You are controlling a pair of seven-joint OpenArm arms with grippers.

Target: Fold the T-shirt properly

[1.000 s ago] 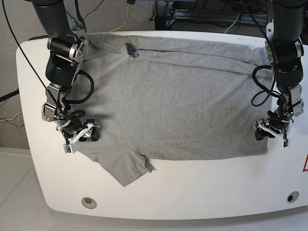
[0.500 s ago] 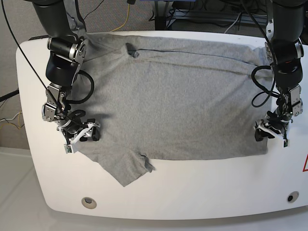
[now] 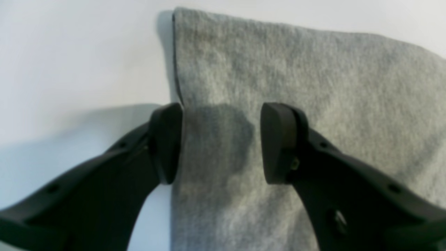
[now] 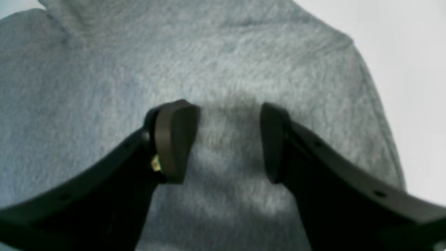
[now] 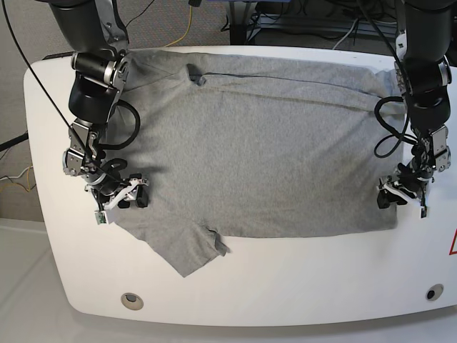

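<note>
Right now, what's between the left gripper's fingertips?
T-shirt edge fabric lies flat between the open left gripper's pads, unpinched, in the left wrist view.

The large heather-grey cotton T-shirt [image 5: 257,143] is plain on its visible side — flecked pale and darker grey, unpatterned. The rounded tabletop [image 5: 300,279] beneath is glossy white. Both arms are black — the left gripper [image 3: 221,143] and right gripper [image 4: 230,143] carry matte black pads.

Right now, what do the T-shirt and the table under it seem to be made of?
The T-shirt looks like soft knit fabric, probably cotton jersey: heather grey, matte, with fuzzy fibres visible in the wrist views. The table seems hard and smooth, perhaps plastic or painted board: plain white with a faint sheen and rounded corners.
</note>
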